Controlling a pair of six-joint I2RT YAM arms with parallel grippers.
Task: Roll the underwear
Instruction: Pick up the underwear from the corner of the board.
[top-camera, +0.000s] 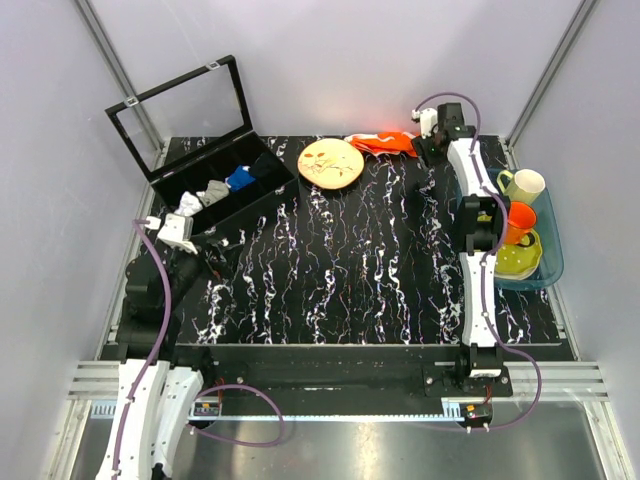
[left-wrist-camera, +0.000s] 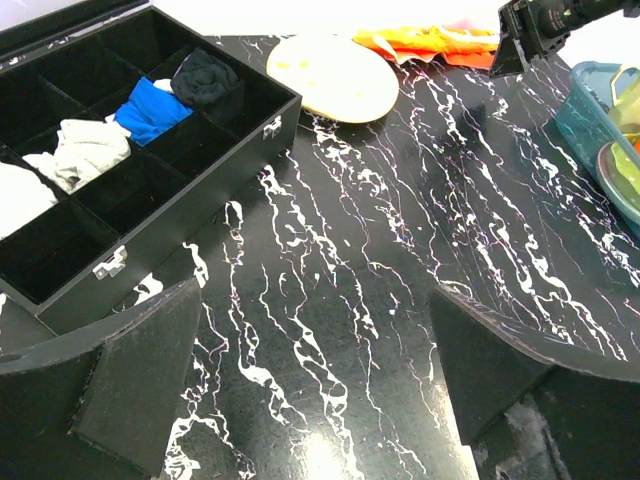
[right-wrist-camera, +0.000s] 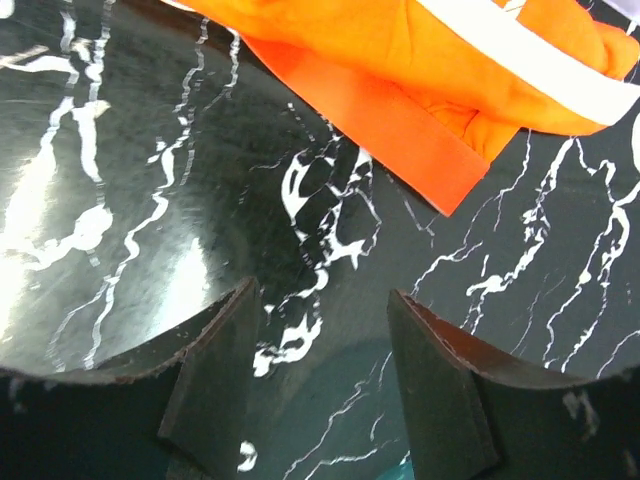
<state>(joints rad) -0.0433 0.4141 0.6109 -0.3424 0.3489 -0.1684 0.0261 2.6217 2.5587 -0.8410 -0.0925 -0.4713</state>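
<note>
The orange underwear lies crumpled at the table's far edge, between the round plate and my right gripper. It also shows in the right wrist view with its white band, and far off in the left wrist view. My right gripper is open and empty just right of the underwear, with its jaws apart over bare marble a little short of the fabric. My left gripper is open and empty at the near left, next to the black box.
An open black divided box at the far left holds several small rolled garments. A round tan plate lies left of the underwear. A blue bin at the right holds cups and a bowl.
</note>
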